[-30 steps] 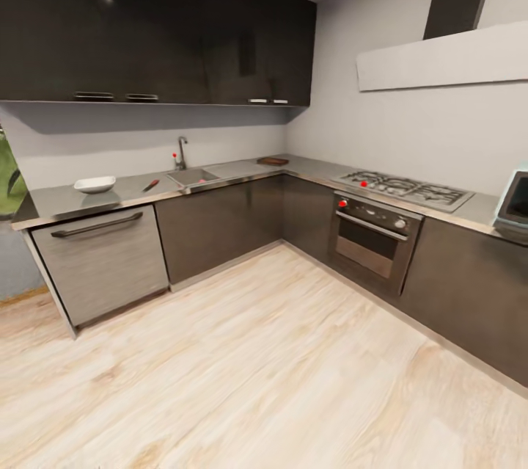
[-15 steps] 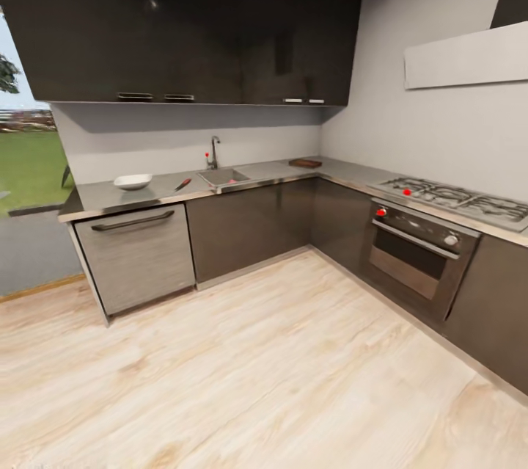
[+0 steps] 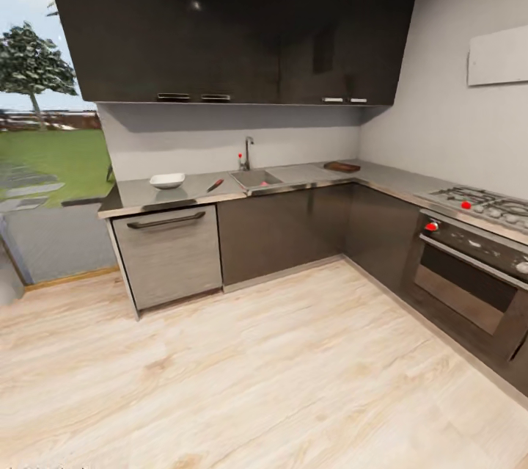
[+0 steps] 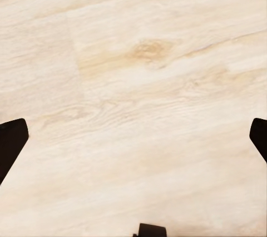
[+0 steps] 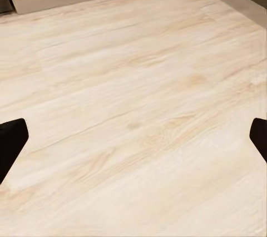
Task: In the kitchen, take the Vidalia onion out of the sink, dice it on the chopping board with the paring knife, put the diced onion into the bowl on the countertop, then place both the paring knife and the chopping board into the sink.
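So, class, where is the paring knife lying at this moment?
In the head view, the paring knife lies on the countertop, between the white bowl on its left and the sink on its right.

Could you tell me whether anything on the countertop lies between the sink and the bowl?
Yes: the paring knife lies on the countertop between the sink and the bowl; nothing else visible does.
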You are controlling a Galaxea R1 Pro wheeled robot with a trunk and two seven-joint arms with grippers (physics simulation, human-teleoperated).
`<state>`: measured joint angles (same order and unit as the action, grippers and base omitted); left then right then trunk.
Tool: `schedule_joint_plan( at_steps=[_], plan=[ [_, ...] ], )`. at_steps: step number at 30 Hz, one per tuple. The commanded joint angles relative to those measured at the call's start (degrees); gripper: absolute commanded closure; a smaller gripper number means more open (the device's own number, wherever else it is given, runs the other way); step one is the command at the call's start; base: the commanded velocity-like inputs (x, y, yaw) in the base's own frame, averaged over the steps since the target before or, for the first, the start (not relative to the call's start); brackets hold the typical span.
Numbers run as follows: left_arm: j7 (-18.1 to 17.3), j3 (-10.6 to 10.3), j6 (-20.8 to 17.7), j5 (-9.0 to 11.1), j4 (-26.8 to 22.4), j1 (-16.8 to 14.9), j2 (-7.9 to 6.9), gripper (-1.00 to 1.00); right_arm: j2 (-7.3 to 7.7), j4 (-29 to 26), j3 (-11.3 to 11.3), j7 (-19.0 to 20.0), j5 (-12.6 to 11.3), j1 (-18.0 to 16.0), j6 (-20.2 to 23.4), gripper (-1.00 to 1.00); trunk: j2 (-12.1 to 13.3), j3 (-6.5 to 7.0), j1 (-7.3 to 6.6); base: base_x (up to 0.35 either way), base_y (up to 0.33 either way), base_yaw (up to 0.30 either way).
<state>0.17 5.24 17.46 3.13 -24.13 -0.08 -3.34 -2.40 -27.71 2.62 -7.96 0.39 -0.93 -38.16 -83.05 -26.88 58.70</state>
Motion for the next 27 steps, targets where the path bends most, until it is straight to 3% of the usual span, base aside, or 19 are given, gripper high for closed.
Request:
schedule_joint_plan(
  at_steps=[1,27],
  plan=[
    [0.01,-0.05,0.12,0.31,-0.03,-0.01,0.0,-1.0,0.03,0.03,0.28,-0.47,0.05,-0.03,-0.09,-1.0,-0.03,-0.05,0.02,0.231,0.0,0.278],
    [0.01,-0.05,0.12,0.36,0.03,-0.01,0.01,-1.0,0.03,1.53,0.28,-0.47,0.05,-0.03,0.0,-1.0,-0.03,-0.05,0.02,0.223,0.0,0.278]
  ],
)
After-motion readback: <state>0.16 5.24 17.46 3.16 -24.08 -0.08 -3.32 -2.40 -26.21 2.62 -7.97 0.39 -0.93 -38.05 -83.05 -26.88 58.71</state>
